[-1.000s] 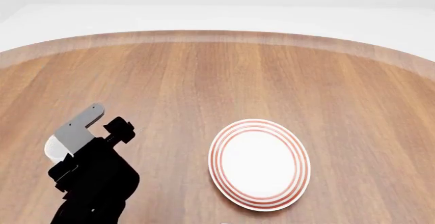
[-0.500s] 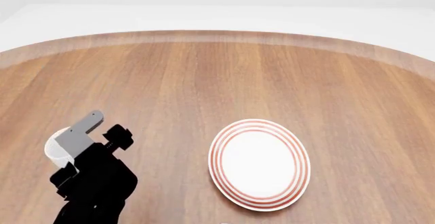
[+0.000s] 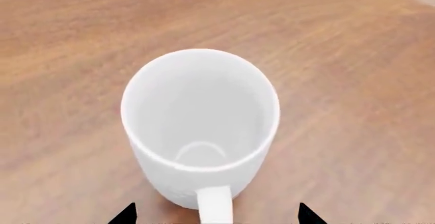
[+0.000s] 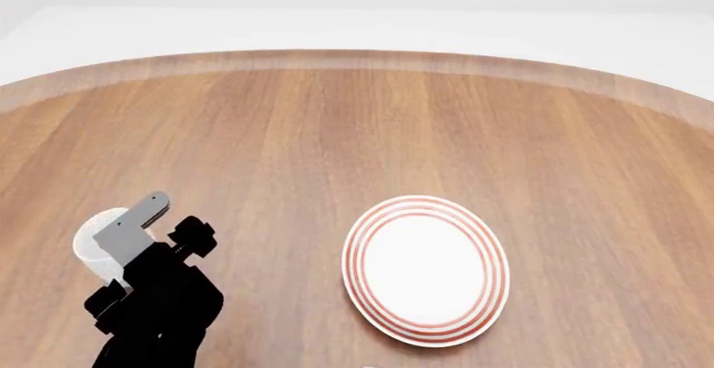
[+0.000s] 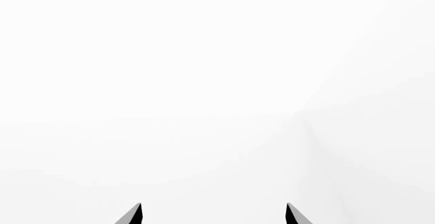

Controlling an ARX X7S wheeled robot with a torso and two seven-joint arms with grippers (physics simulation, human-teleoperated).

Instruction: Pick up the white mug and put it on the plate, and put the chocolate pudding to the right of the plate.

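Note:
The white mug (image 3: 200, 127) stands upright on the wooden table, seen from above in the left wrist view, its handle (image 3: 215, 206) pointing back between my left gripper's black fingertips. My left gripper (image 3: 216, 216) is open, one tip on each side of the handle and apart from it. In the head view the mug (image 4: 92, 232) peeks out at the left behind that gripper's grey finger (image 4: 136, 220). The red-ringed plate (image 4: 491, 288) lies bare to the right of it. My right gripper (image 5: 213, 214) is open against blank white. The chocolate pudding is out of view.
The round wooden table (image 4: 334, 125) stretches far beyond the plate, its curved edge (image 4: 357, 54) at the back against a white floor. My black left arm (image 4: 156, 318) covers the near left corner.
The left gripper has drawn back toward me and sunk lower over the mug, so more of the mug's far rim shows. The plate has not moved.

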